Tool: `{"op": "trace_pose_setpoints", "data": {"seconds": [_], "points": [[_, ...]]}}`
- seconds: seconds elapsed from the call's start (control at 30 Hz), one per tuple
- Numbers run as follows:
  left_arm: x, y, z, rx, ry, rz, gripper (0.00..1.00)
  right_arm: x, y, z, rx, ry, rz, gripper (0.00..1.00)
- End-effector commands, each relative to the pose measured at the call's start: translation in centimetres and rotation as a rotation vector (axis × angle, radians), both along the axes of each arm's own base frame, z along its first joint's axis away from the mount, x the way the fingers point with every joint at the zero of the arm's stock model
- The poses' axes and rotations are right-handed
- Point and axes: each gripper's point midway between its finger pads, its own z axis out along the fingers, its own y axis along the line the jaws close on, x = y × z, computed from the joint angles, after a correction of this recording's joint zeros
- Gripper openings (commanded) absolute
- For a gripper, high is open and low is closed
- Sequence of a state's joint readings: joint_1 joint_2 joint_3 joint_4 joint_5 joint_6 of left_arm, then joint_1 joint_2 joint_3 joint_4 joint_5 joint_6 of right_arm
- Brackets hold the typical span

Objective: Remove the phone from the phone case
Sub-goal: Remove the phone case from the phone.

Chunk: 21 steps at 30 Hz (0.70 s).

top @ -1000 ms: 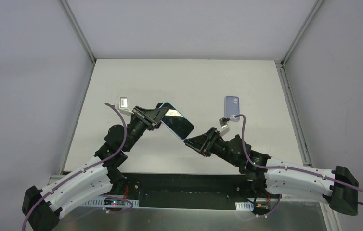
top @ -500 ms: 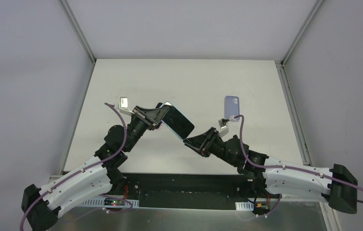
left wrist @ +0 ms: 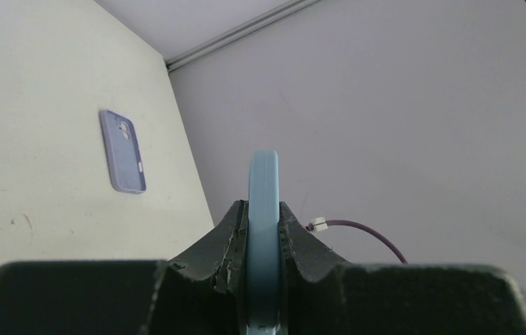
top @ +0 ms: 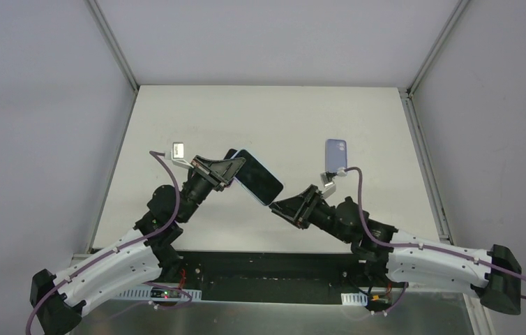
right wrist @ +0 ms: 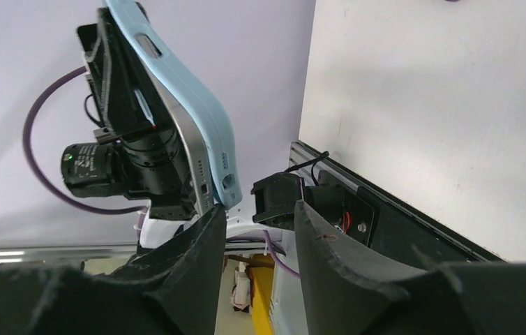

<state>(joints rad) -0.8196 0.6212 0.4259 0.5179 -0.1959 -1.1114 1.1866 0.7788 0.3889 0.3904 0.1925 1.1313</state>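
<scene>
Left gripper [top: 229,167] clamps the phone [top: 257,174] edge-on, leaving its lower corner free; right gripper [right wrist: 259,211], jaws parted, sits just beside that corner, likely to peel the case [right wrist: 204,118].

One light blue phone case [left wrist: 263,174], edge-on in the left wrist view, lower end buried between the fingers of the left gripper [left wrist: 263,213], top cut off by the frame in the right wrist view. One phone [right wrist: 185,146] inside it, only a side band showing there. One lavender phone case [top: 178,149] on the table [top: 281,112].
</scene>
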Motion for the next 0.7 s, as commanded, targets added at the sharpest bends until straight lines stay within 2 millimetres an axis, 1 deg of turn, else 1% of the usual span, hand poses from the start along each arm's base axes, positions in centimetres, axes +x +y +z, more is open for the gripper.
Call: {"op": "trace_pose_setpoints", "data": {"seconds": [0.0,0.07,0.13,0.27,0.4,0.53,0.67], "points": [[-1.6,1.0,5.3,-0.157,-0.114,-0.018,0.00,-0.5,-2.5,1.6,-0.040,-0.121,-0.006,0.44],[-1.5,1.0,5.3,-0.158,-0.109,-0.021,0.00,-0.5,-3.9,1.4,-0.071,-0.143,-0.026,0.45],[-1.5,0.8,5.2,-0.159,-0.105,-0.029,0.00,-0.4,-5.3,1.6,-0.083,-0.171,-0.060,0.46],[-1.6,0.3,5.2,-0.159,-0.096,-0.052,0.00,0.4,-7.1,2.5,-0.080,-0.207,-0.132,0.46],[-2.1,-0.3,5.4,-0.150,-0.106,-0.089,0.00,0.6,-7.4,3.0,-0.088,-0.221,-0.150,0.45],[-2.4,-0.6,5.6,-0.149,-0.108,-0.116,0.00,0.8,-7.1,2.9,-0.104,-0.213,-0.152,0.45],[-2.6,-1.0,5.8,-0.147,-0.112,-0.140,0.00,0.9,-6.9,3.1,-0.087,-0.205,-0.157,0.48]]}}
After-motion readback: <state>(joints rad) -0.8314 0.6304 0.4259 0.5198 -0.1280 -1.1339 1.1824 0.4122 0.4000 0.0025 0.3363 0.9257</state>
